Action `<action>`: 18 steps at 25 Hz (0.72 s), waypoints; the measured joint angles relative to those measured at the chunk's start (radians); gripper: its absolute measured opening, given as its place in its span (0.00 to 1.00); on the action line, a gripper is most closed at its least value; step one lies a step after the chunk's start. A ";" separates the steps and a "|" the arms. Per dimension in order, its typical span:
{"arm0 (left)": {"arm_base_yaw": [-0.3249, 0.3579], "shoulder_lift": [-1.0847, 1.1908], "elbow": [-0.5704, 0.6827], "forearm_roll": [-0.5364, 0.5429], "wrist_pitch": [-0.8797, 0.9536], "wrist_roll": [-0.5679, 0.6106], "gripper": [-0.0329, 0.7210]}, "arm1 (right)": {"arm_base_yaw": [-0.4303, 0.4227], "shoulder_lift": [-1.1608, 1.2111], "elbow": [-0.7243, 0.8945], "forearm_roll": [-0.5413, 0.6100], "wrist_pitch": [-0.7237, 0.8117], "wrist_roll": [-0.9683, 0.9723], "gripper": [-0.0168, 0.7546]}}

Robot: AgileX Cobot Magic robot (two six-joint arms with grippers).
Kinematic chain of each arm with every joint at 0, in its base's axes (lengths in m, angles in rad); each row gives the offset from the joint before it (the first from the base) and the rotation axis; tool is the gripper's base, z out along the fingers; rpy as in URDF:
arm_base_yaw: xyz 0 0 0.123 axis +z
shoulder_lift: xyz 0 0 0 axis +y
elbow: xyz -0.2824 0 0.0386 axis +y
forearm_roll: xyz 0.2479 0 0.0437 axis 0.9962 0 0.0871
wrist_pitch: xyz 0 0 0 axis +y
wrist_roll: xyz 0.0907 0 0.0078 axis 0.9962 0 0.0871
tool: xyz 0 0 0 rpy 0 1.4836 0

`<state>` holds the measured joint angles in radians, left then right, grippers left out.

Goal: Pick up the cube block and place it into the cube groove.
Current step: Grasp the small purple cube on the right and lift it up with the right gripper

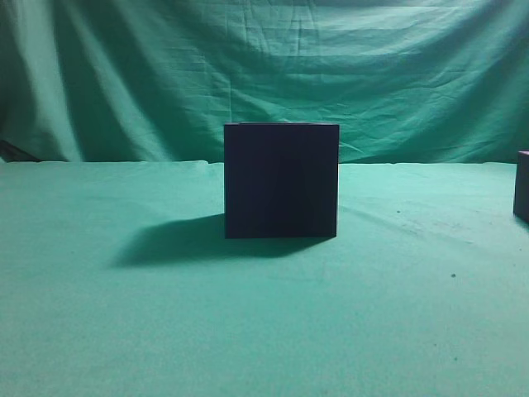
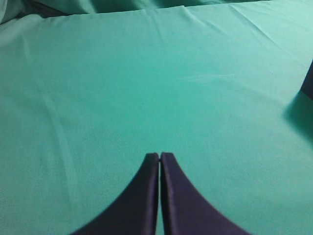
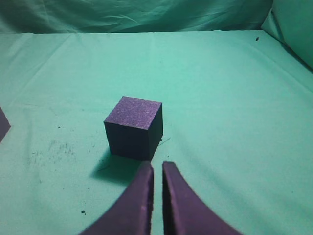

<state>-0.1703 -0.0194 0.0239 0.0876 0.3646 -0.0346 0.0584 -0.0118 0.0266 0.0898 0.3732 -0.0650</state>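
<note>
We find the cube groove [image 1: 281, 180] standing mid-table [image 1: 165, 331]. The cube block [image 1: 522, 186] sits well apart at its right, at the exterior view's right edge.

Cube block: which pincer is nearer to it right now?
Right. The right pincer sits just in front of the cube block, tips nearly together. The left pincer is over bare cloth, just a dark block's edge in its view.

Left dark curved-finger gripper [image 2: 160, 155]: fingertips pressed together, holding nothing.
Right dark curved-finger gripper [image 3: 157, 164]: fingertips nearly together, slim gap, holding nothing.
</note>
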 joint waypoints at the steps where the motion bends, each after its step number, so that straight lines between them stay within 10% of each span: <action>1: 0.000 0.000 0.000 0.000 0.000 0.000 0.04 | 0.000 0.000 0.000 0.000 0.000 0.000 0.02; 18: 0.000 0.000 0.000 0.000 0.000 0.000 0.04 | 0.000 0.000 0.002 0.000 0.000 -0.004 0.02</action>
<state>-0.1703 -0.0194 0.0239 0.0876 0.3646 -0.0346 0.0584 -0.0118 0.0288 0.0898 0.3732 -0.0688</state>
